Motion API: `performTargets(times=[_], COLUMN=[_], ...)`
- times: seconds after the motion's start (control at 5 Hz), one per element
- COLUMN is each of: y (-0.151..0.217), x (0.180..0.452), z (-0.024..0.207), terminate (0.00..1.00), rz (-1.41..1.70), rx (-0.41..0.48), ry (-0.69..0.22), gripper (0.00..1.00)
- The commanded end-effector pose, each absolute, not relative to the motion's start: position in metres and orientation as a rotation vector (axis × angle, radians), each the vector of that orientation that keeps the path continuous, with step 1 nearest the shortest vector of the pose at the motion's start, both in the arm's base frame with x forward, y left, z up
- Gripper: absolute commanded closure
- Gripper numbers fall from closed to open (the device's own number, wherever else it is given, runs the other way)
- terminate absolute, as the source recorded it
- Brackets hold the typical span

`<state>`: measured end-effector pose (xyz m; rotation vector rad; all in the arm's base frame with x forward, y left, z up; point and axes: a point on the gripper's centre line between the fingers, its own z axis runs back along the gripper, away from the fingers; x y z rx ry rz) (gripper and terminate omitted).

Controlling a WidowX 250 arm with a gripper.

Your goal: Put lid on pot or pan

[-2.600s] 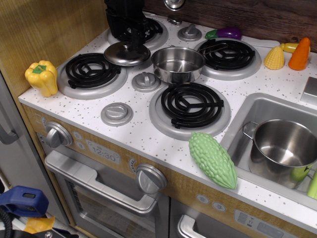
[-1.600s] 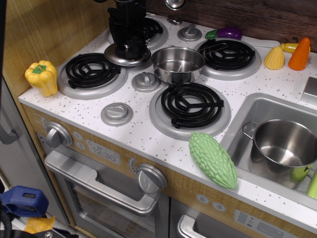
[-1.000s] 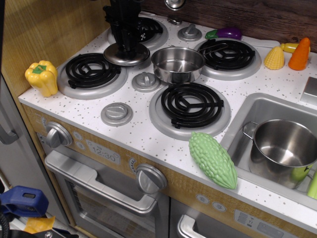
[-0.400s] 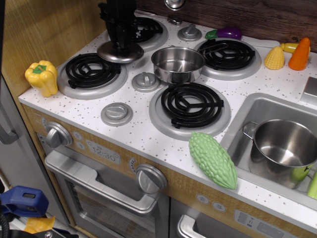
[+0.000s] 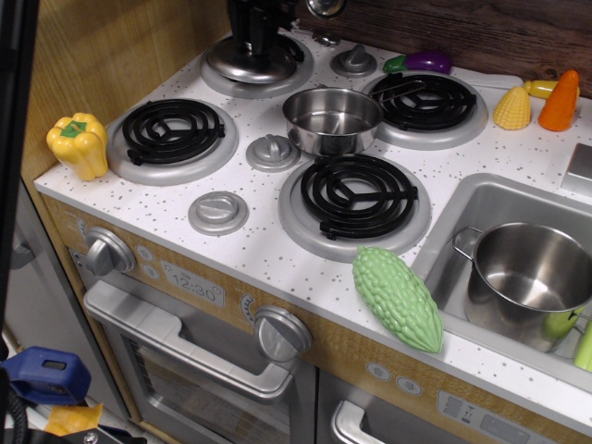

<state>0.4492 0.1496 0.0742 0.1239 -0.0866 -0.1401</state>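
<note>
Black jaws (image 5: 256, 42) clamped on the lid (image 5: 245, 61) directly beneath them, open pot (image 5: 332, 118) right of the jaws, on the white bench (image 5: 268, 250)

We see only the lower end of our arm, at the top edge of the view. The tool (image 5: 254, 37) is matte black all over, a blocky, angular body with hard edges and narrow vertical members running down its front. Its surface catches a few dull highlights but shows no colour accents. We cannot make out screws, cables or markings on it; the rest of the arm is cut off.
</note>
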Motion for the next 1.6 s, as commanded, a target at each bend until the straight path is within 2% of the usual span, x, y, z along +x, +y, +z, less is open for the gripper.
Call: performTargets(times=[0.0, 0.6, 1.2, 1.4], y=[0.101, 0.069, 0.055, 0.050], x=[0.457, 0.453, 0.454, 0.452], z=[0.125, 0.105, 0.109, 0.108], terminate=[0.00, 0.00, 0.00, 0.00], rz=[-0.064, -0.031, -0.010, -0.011], rx=[0.168, 0.143, 0.098, 0.100], ry=[-0.229, -0.249, -0.258, -0.265], gripper=[1.00, 1.00, 1.00, 0.00])
